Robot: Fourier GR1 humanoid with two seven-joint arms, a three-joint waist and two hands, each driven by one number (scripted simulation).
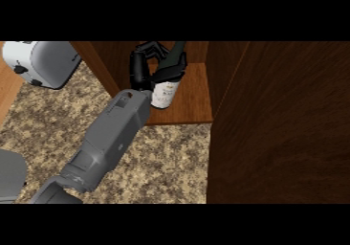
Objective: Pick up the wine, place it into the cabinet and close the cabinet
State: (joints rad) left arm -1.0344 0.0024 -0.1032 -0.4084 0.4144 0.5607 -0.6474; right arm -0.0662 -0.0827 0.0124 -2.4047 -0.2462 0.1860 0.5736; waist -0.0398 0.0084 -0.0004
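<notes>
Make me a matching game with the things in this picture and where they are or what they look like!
Things:
1. wine bottle
2. toaster
3. cabinet door
4. counter

Descriptions:
a. speckled stone
b. dark wood, standing open at the right
c. white, at the upper left
d. on the cabinet shelf, with the hand round it

Pairs: 1-d, 2-c, 3-b, 4-a

I see a white toaster (40, 62) at the far left. It stands on the speckled bench (170, 158).
</notes>
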